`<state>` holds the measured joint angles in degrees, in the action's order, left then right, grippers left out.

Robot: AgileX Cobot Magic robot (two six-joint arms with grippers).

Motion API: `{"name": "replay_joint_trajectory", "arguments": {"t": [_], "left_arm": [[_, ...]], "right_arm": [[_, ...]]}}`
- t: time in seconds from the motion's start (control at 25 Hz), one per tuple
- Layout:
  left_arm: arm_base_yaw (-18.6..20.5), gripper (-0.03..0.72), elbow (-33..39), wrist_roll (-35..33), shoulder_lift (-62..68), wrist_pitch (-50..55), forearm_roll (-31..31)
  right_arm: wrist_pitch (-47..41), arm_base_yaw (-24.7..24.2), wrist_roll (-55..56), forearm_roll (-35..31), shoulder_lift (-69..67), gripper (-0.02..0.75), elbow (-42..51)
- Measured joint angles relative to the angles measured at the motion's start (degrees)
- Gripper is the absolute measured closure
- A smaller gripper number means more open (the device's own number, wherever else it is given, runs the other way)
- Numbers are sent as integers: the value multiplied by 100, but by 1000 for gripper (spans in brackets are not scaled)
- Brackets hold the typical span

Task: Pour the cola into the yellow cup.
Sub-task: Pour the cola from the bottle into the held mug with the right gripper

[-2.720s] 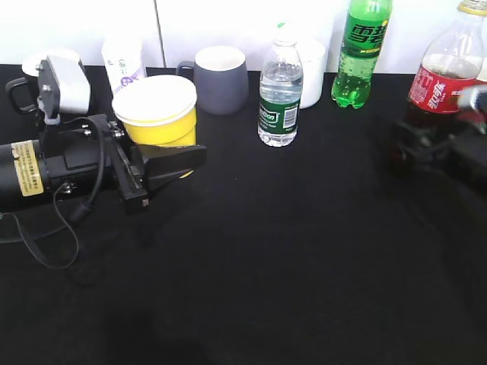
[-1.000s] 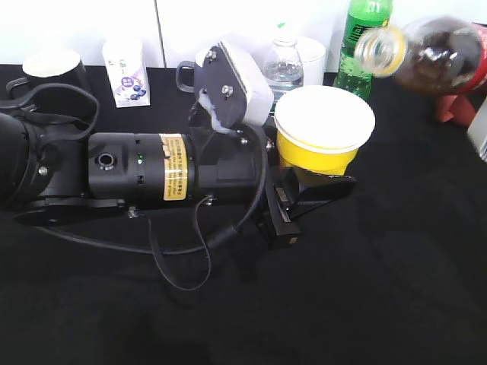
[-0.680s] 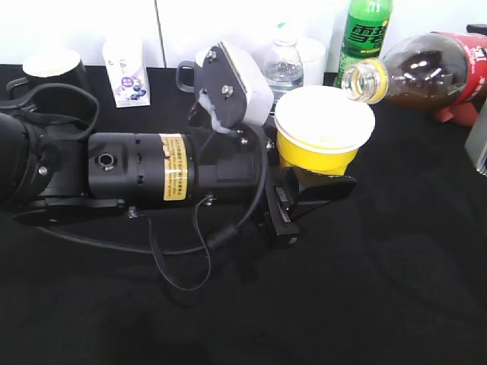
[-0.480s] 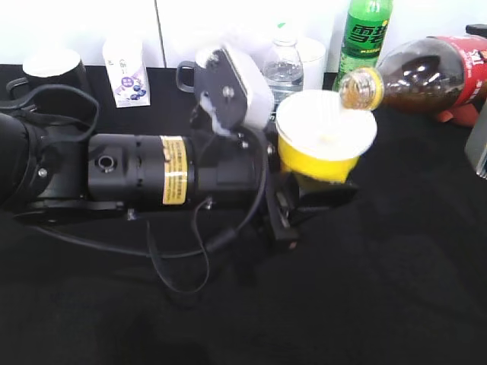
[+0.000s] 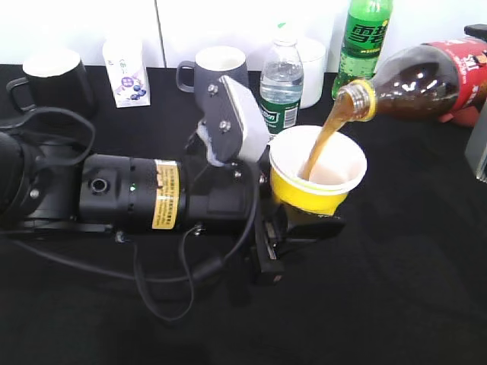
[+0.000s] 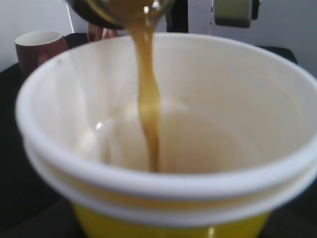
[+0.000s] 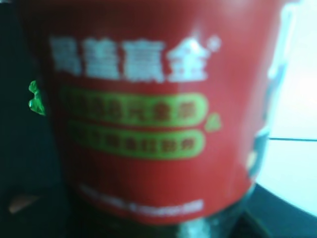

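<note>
The cola bottle lies tilted, mouth down-left, over the yellow cup. A brown stream runs from its mouth into the cup. My left gripper is shut on the yellow cup and holds it above the black table. In the left wrist view the cup fills the frame with the stream falling inside. My right gripper is out of the exterior frame at the right; the right wrist view is filled by the bottle's red label, and its fingers are hidden behind it.
A water bottle, a green soda bottle, a grey mug, a black mug and a small carton stand along the back. My left arm lies across the table's left half.
The left arm brought the yellow cup from the left to the middle. The cola bottle tipped over it and cola now streams in. The cup has lowered slightly.
</note>
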<state>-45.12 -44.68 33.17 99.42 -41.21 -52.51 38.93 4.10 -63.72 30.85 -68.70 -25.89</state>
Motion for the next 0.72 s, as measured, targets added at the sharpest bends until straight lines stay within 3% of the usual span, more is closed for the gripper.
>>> {"name": "replay_joint_trajectory", "arguments": {"t": [0.72], "left_arm": [[0,270,0,0,6,38,0]], "right_arm": [[5,0,-119,0,0,353,0]]}}
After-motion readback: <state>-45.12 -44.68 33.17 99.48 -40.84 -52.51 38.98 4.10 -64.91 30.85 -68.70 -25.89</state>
